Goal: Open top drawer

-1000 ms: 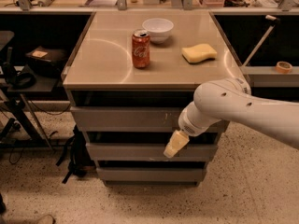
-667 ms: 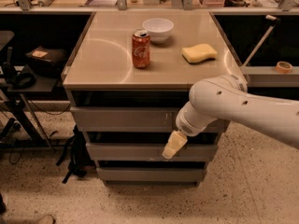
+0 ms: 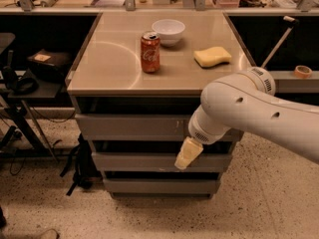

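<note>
Below the wide grey flat-fronted top drawer [image 3: 132, 127], the cream two-finger gripper [image 3: 185, 156] hangs by the middle drawer front [image 3: 134, 162]; its grip I cannot tell.

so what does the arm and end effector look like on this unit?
Arm: bulky, rounded glossy white shell with small dark holes and ribbed vent bands at the joints. No external cables visible. End effector: pale cream-yellow, tapered, in front of the drawer fronts below the top drawer.

The arm [image 3: 259, 111] hides the top drawer's [image 3: 129, 127] right end; the tool [image 3: 185, 156] seems partly hidden.
</note>
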{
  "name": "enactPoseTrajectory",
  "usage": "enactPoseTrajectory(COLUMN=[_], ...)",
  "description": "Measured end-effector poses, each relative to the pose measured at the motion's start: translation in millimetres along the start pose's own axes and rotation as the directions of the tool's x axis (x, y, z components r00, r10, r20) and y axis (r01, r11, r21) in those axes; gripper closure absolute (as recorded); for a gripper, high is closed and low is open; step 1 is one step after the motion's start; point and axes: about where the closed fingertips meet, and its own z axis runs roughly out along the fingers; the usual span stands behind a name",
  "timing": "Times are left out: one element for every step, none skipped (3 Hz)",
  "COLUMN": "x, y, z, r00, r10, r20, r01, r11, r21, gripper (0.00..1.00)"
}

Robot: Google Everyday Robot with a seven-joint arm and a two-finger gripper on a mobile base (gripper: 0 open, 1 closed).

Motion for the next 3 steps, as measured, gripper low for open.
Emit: enactPoseTrajectory(x=[3,-33,-56], y=[0,-29,-53], z=[13,30,25], r00=[0.998,0.943,0.877], r10=[0.010,0.103,0.153], r20=[0.060,0.317,0.455], r01=[-0.008,-0.081,-0.126], r11=[0.9991,0.9934,0.9880], r21=[-0.042,-0.081,-0.089], gripper=[0.00,0.00,0.00])
